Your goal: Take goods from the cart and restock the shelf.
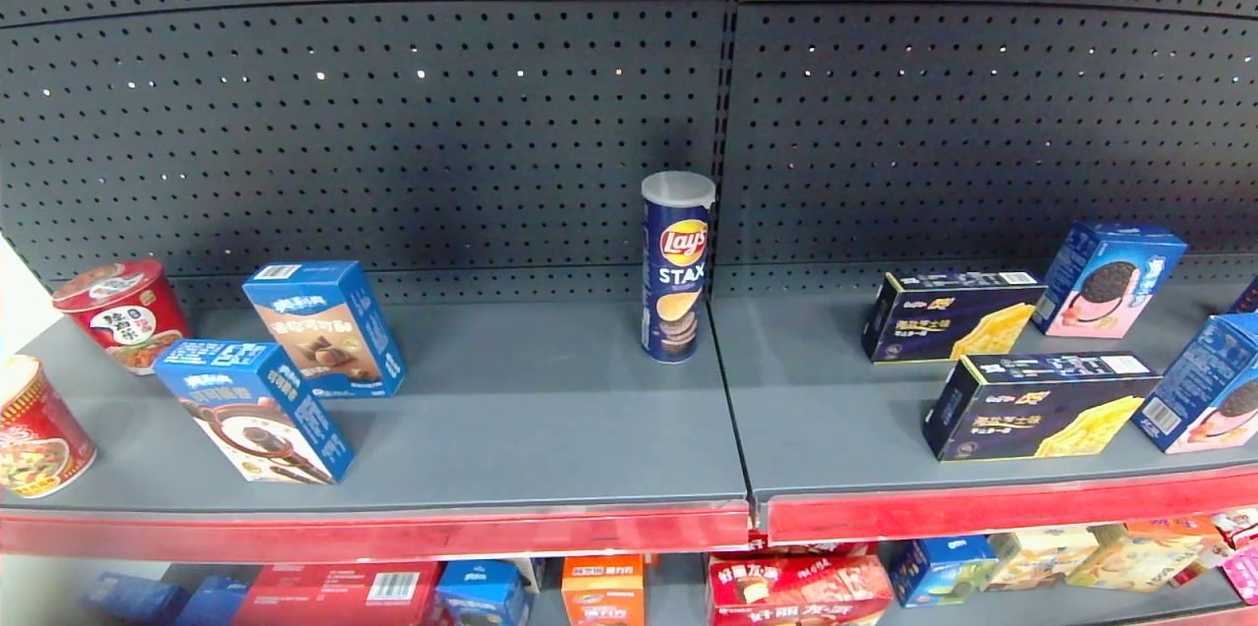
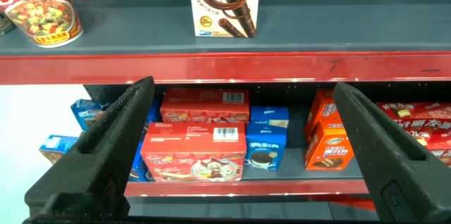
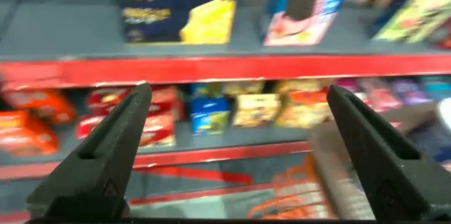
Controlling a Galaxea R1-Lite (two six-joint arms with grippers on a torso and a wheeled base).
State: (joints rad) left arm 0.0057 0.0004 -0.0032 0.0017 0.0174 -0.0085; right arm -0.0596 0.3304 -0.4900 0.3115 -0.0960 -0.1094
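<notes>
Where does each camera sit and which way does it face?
Head view: on the robot's head, looking forward and down at the upper shelf and chip can.
Left wrist view: on the left wrist, facing the upper shelf's front and the lower shelf; the open left gripper frames it.
Right wrist view: on the right wrist, facing the shelf's right part; the open right gripper frames it.
Shared: chocolate-stick box in head and left wrist views; dark yellow-printed box in head and right wrist views.
</notes>
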